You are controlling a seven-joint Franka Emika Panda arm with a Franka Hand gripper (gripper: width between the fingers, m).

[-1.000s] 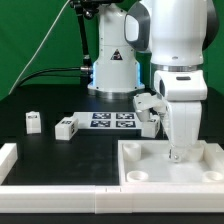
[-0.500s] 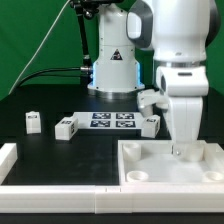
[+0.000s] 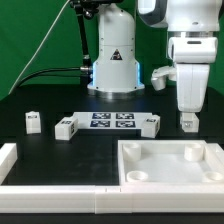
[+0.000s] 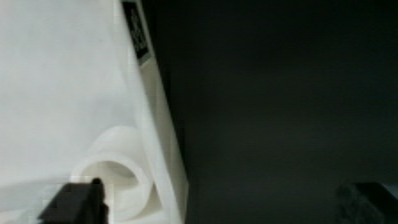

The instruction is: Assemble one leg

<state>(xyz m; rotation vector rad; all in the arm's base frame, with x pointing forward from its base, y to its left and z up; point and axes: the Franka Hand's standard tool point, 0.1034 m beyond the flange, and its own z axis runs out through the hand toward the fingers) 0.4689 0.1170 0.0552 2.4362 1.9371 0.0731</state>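
Observation:
Four legs lie on the black table in the exterior view: one (image 3: 33,121) at the left, one (image 3: 66,127) beside it, one (image 3: 150,124) right of the marker board, one behind my gripper's fingers. The large white tray (image 3: 170,178) lies at the front right. A short white stub (image 3: 193,152) stands at its far right corner; I cannot tell whether it is a leg or the socket. My gripper (image 3: 187,122) hangs above that corner, clear of the tray. In the wrist view the gripper (image 4: 222,203) is open and empty, over the tray's edge (image 4: 71,110) and a round socket (image 4: 114,178).
The marker board (image 3: 112,121) lies flat behind the tray. The robot's base (image 3: 112,65) stands at the back, with a cable at the left. A white rim piece (image 3: 8,158) borders the table at the front left.
The gripper has risen from the tray's far right corner and now hangs above it. A white stub shows where the fingers were.

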